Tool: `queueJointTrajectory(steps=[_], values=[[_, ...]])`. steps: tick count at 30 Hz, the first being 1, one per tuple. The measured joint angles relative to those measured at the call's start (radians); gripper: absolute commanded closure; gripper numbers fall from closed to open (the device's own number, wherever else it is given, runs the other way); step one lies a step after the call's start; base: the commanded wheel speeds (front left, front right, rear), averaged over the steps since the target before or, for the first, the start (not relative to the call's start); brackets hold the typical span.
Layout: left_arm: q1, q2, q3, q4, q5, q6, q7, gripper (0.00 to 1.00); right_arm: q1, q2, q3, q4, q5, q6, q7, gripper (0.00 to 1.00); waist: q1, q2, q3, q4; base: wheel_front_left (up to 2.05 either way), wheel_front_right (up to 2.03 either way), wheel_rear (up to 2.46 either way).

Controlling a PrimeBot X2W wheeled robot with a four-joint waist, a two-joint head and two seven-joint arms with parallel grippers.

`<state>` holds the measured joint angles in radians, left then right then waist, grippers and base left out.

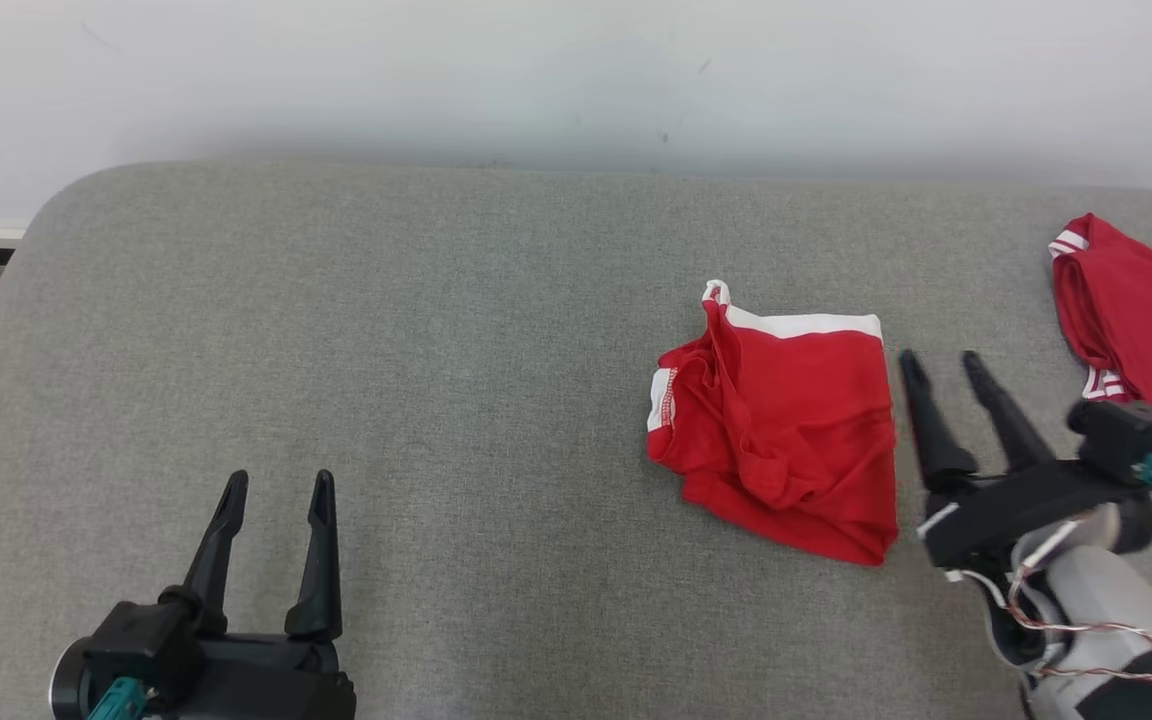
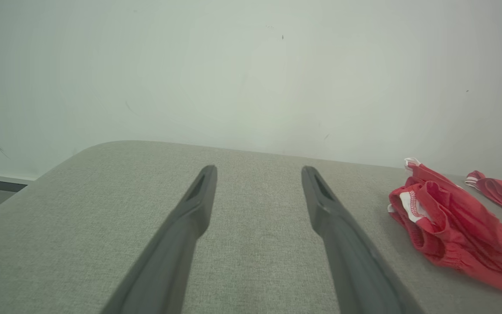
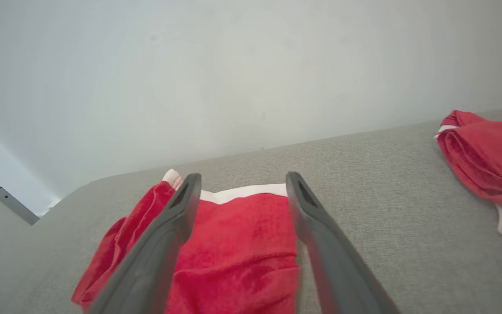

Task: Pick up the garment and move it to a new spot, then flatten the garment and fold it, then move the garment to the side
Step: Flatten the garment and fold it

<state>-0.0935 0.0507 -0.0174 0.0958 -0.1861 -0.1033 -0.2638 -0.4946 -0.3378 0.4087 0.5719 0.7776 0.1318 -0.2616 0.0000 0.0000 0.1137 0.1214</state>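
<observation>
Sitting right of centre on the grey padded surface (image 1: pixel 436 350), the red garment (image 1: pixel 786 425) is a compact, roughly square bundle. The white waistband runs left-right along its far edge. Its left side is bunched and wrinkled, and its right edge is straight and points nearly directly away from the robot. No strong long axis; if anything it's a bit longer front-to-back than across.

Right gripper (image 1: pixel 939 360) is just beside that straight right edge, fingers spread and pointing away from the robot, roughly parallel to the edge. Nothing is between them, so not gripping. The head view shows a thin strip of grey between the inner finger and the cloth, so beside it, not touching as far as I can tell. In the right wrist view, the garment lies under and ahead-left of the fingers.

Left gripper (image 1: pixel 280 480) is at the near left, also spread wide and empty, well apart from the garment with bare surface between.

A second red garment (image 1: pixel 1136 320) with white stripes lies at the far right edge, apart from the first.

Judgement: the fold looks done or close to it, and the move to the side is still open. The right arm is clearly the nearer one. The garment lies to its left, so a short leftward shift puts the fingers over the straight edge. The risk is that the loose left folds spill when it's lifted.
</observation>
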Motion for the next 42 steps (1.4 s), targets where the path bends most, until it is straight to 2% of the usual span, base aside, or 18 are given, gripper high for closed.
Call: queueJointTrajectory(steps=[2,3,4,5,6,11,24,36,42], values=[[0.000,0.000,0.001,-0.003,0.002,-0.002,0.000,0.00,0.022,-0.008,-0.053,-0.007,-0.031,0.000,0.000,0.00,0.0000,0.0000,0.004,0.000,0.00,0.00,0.00],[0.000,0.000,0.002,-0.005,0.003,-0.002,0.000,0.00,0.029,-0.009,-0.075,-0.007,-0.045,0.000,0.000,0.39,0.0000,0.0001,0.006,0.000,0.00,0.00,0.00],[0.000,0.000,0.003,-0.006,0.007,-0.002,0.000,0.00,0.035,-0.009,-0.095,-0.006,-0.060,0.000,0.000,0.69,0.0000,0.0000,0.009,0.001,0.00,0.00,0.00],[-0.001,0.000,0.005,-0.007,0.010,-0.002,0.000,0.00,0.038,-0.008,-0.112,-0.004,-0.076,0.000,0.000,0.89,0.0000,0.0000,0.012,0.002,0.00,0.00,0.00],[-0.002,0.000,0.005,-0.007,0.012,-0.003,0.000,0.00,0.039,-0.006,-0.127,0.001,-0.090,0.000,-0.001,1.00,0.0000,0.0000,0.015,0.003,0.00,0.00,0.00],[-0.012,0.000,0.006,-0.008,0.020,-0.004,0.000,0.00,0.037,0.021,-0.154,0.049,-0.174,0.000,-0.002,1.00,0.0000,0.0000,0.029,0.017,0.00,0.00,0.00],[-0.047,0.000,-0.021,0.000,0.023,-0.008,0.000,0.00,-0.065,0.099,-0.127,0.270,-0.318,0.000,-0.002,1.00,0.0001,0.0001,0.065,0.086,0.00,0.00,0.00],[-0.047,0.000,-0.030,0.000,0.018,-0.001,0.000,0.00,-0.073,0.229,-0.098,0.252,-0.367,0.000,-0.002,1.00,0.0000,0.0000,0.079,0.120,0.00,0.00,0.00],[-0.054,0.000,-0.044,0.001,0.017,-0.001,0.000,0.00,-0.069,0.273,-0.074,0.227,-0.383,0.000,-0.002,1.00,0.0000,0.0000,0.083,0.124,0.00,0.00,0.00]])
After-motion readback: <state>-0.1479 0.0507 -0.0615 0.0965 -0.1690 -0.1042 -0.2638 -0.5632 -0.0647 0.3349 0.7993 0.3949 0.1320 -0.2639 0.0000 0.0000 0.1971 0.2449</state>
